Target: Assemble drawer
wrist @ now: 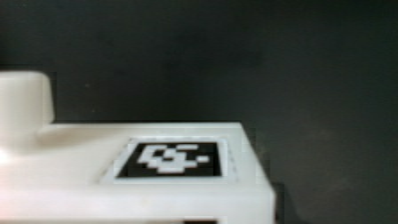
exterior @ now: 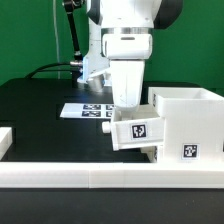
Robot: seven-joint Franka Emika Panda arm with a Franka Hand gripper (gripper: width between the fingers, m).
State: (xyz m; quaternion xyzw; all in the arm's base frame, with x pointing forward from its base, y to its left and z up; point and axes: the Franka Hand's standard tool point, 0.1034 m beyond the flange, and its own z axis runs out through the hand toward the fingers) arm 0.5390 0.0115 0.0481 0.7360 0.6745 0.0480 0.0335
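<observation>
A small white drawer box (exterior: pixel 135 128) with a black marker tag on its front hangs tilted just beside the open side of the larger white drawer case (exterior: pixel 190 120) at the exterior view's right. My gripper (exterior: pixel 127 106) comes straight down onto the small box's top edge and is shut on it. In the wrist view the small box (wrist: pixel 71 150) fills the lower part, with its tag (wrist: pixel 173 160) facing the camera. My fingers barely show there. The black table lies behind it.
The marker board (exterior: pixel 85 110) lies flat on the black table behind the gripper. A long white rail (exterior: pixel 100 178) runs along the front edge. A white block (exterior: pixel 5 140) sits at the exterior view's far left. A green wall stands behind.
</observation>
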